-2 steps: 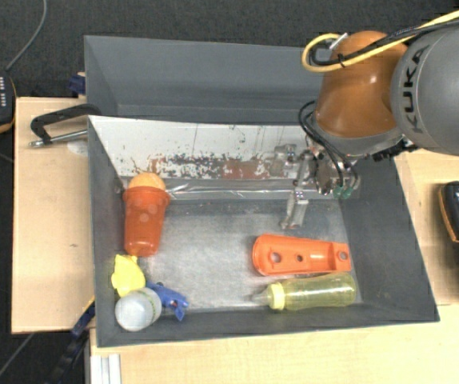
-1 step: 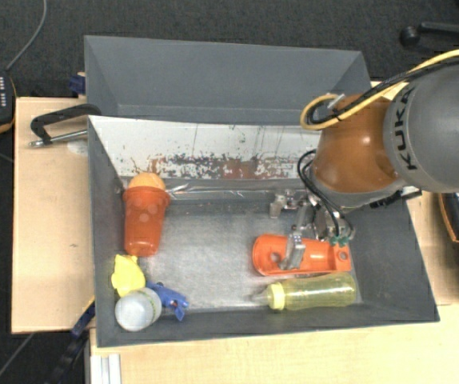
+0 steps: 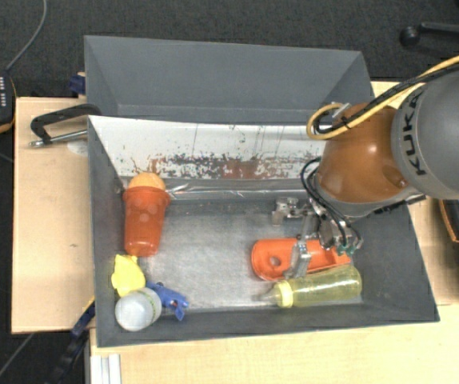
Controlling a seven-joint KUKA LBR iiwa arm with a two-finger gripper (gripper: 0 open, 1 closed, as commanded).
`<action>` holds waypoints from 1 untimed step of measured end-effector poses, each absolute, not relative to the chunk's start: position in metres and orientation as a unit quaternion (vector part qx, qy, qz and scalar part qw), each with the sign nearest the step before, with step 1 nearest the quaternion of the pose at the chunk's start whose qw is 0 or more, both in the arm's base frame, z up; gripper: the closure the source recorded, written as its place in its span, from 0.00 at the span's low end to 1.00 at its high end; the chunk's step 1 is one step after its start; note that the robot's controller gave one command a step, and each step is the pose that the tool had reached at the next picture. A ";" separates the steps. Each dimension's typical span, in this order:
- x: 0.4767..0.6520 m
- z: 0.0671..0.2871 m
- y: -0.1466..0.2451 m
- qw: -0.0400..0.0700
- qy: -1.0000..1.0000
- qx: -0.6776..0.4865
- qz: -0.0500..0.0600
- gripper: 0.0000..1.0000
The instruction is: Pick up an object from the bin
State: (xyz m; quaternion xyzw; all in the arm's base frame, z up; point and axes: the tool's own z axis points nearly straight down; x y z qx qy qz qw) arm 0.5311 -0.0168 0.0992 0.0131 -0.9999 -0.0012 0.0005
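1. Grey metal bin [image 3: 105, 230]: mostly bare floor, with a few loose things at the near left and two more at the near right.
2. Arm's orange-covered wrist [image 3: 357, 162]: reaches in from the right and hangs over the near-right part of the bin.
3. Orange plastic thing [image 3: 273, 260]: lies on the floor at the near right, long axis running left to right across the view, middle partly hidden beneath the gripper.
4. Yellow-green bottle [image 3: 321, 286]: lies parallel and just beside, toward the front wall. Touching or not, cannot tell.
5. Gripper [image 3: 305, 250]: sits low, straight above the orange thing's right half, so probably only a short drop is left and no sideways shift.
6. Grip state: cannot tell whether spread, clenched or clasping. Too much metal and cable overlapping the orange body.
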 end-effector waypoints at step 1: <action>0.536 0.121 -0.018 -0.004 -1.000 -0.025 -0.001 0.00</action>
